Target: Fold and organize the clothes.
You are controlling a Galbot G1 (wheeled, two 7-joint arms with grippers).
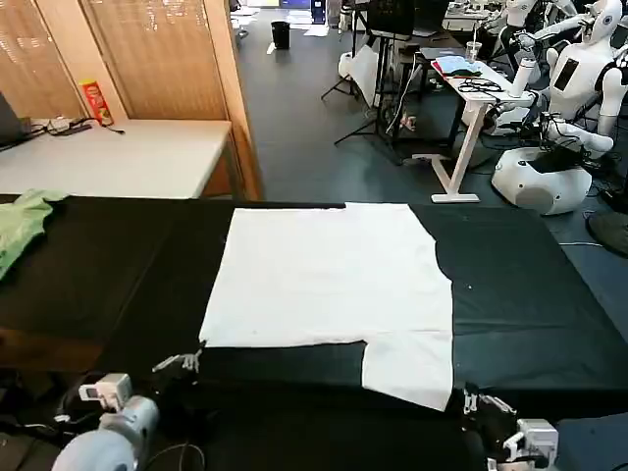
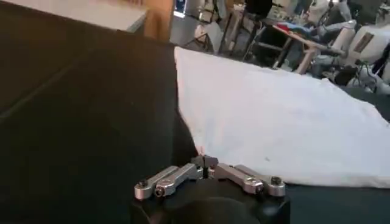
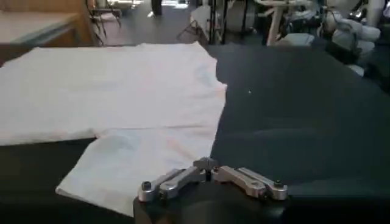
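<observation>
The clothes, a white T-shirt (image 1: 329, 275), lie flat with the plain side up on the black table (image 1: 530, 294). One sleeve (image 1: 407, 368) sticks out toward the front edge. My left gripper (image 1: 179, 363) sits low at the front, at the shirt's near left corner (image 2: 198, 149). Its fingertips pinch the cloth. My right gripper (image 1: 486, 402) is at the front edge, just right of the sleeve's corner (image 3: 122, 170). It is shut and empty (image 3: 206, 164).
A light green garment (image 1: 22, 226) lies at the table's far left edge. Behind stands a white table (image 1: 128, 157) with a red-and-yellow can (image 1: 96, 101). White robots (image 1: 549, 147) and a desk (image 1: 471, 83) stand on the floor beyond.
</observation>
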